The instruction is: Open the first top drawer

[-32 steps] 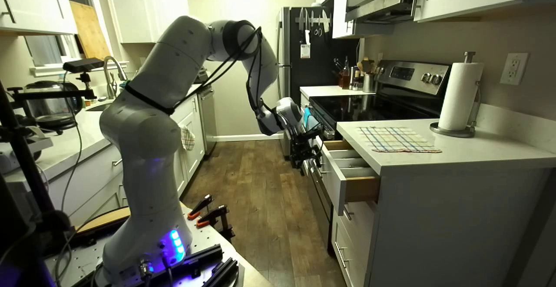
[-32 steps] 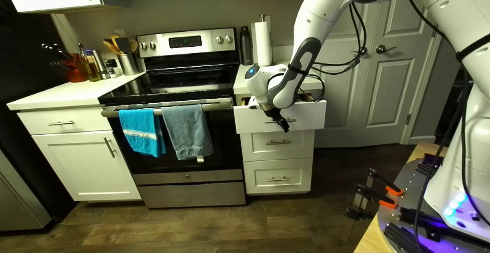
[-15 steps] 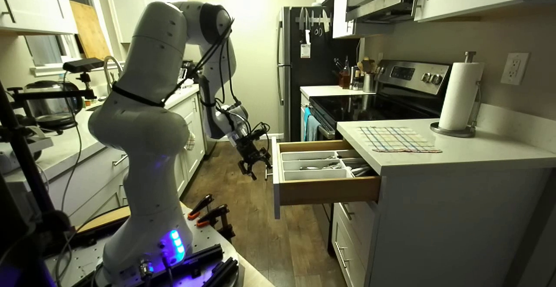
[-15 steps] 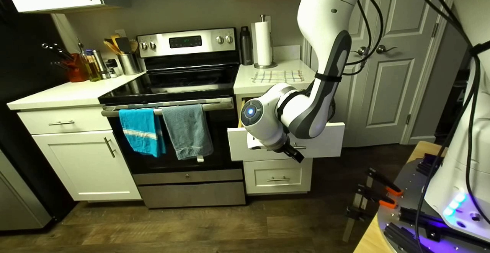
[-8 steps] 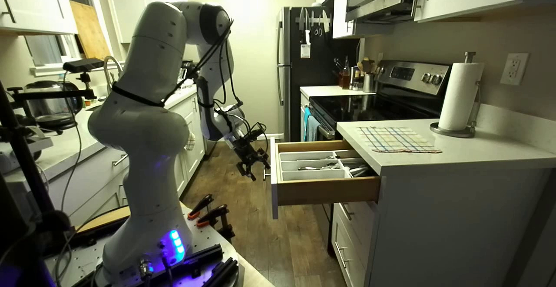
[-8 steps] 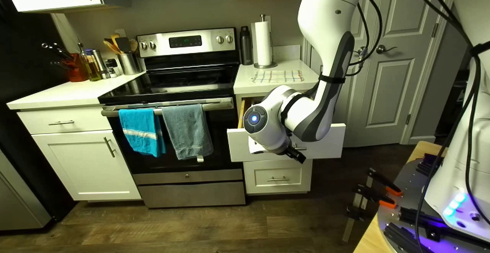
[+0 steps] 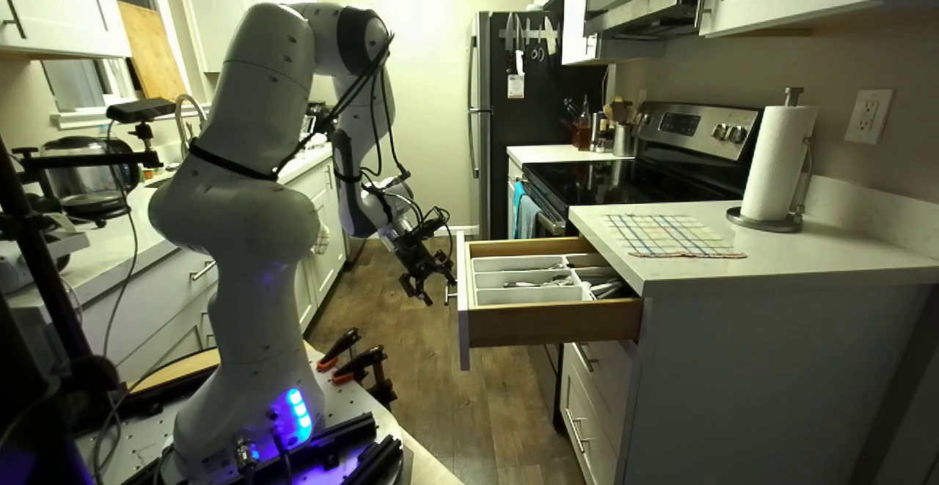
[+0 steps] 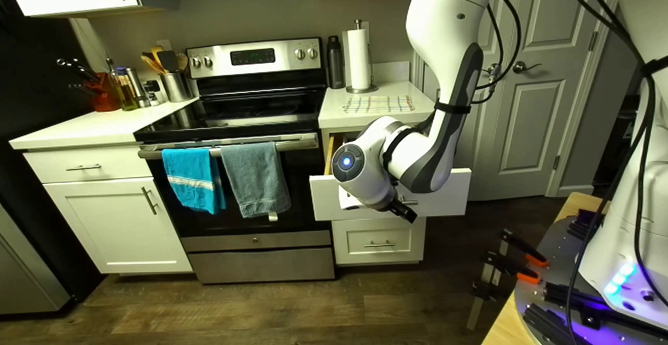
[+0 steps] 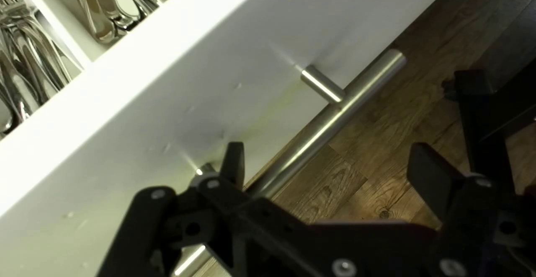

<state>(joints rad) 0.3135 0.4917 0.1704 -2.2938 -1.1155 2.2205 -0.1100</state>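
Note:
The first top drawer is pulled far out of the cabinet. Its plain white front shows in both exterior views and fills much of the wrist view. A divided white cutlery tray with cutlery lies inside. The steel bar handle crosses the wrist view diagonally. My gripper is open, its fingers wide apart at the handle. One finger is on the drawer-front side of the bar, the other on the outer side. In the exterior views the gripper is just outside the drawer front.
Lower drawers sit below. The counter above holds a checked cloth and a paper towel roll. The oven with hanging towels stands beside the drawer. Clamps stick out from the robot's table.
Over two seconds the drawer has slid from partly out to far out, the gripper moving back with it, away from the cabinet. In the last half second nothing visibly moved.

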